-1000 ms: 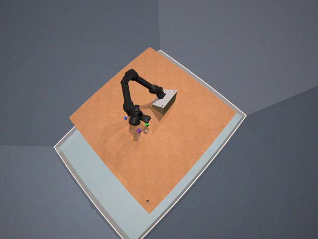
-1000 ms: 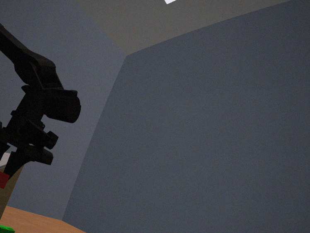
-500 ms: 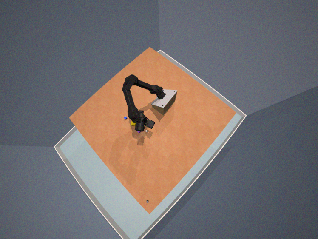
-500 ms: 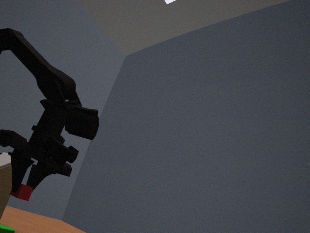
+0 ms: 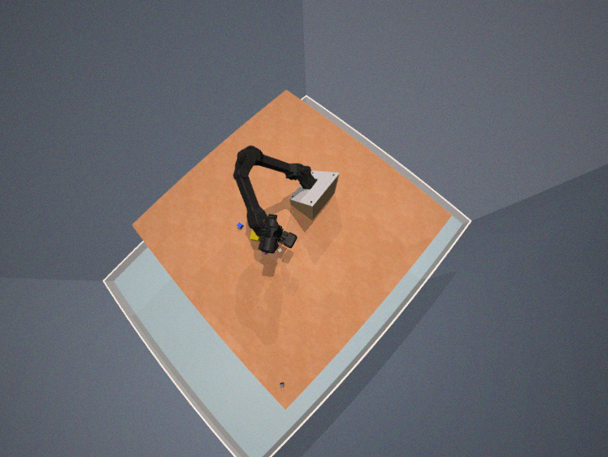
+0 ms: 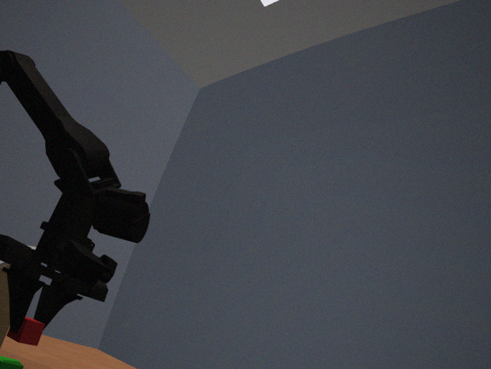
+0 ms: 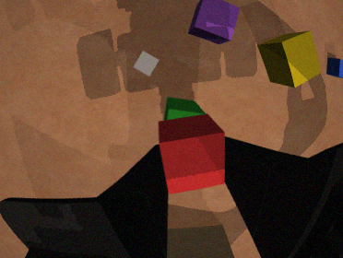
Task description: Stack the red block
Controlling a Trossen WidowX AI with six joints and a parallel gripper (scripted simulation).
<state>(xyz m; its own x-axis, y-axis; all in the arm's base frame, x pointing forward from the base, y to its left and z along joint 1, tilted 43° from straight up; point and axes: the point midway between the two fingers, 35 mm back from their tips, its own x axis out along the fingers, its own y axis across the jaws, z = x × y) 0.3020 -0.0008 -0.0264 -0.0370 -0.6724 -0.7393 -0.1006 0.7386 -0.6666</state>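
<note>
Top view, orange table (image 5: 344, 275), grey-blue walls (image 5: 123, 97)

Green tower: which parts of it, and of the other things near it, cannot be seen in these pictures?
- Green tower: in the wrist view, the red block covers all but its top edge.
- Green tower, exterior view: cut off at the bottom left corner.
- Green tower and red block, top view: hidden under the arm.
- Blue block: cut by the wrist view's right edge.
- Gap between red block and tower: cannot tell.
</note>
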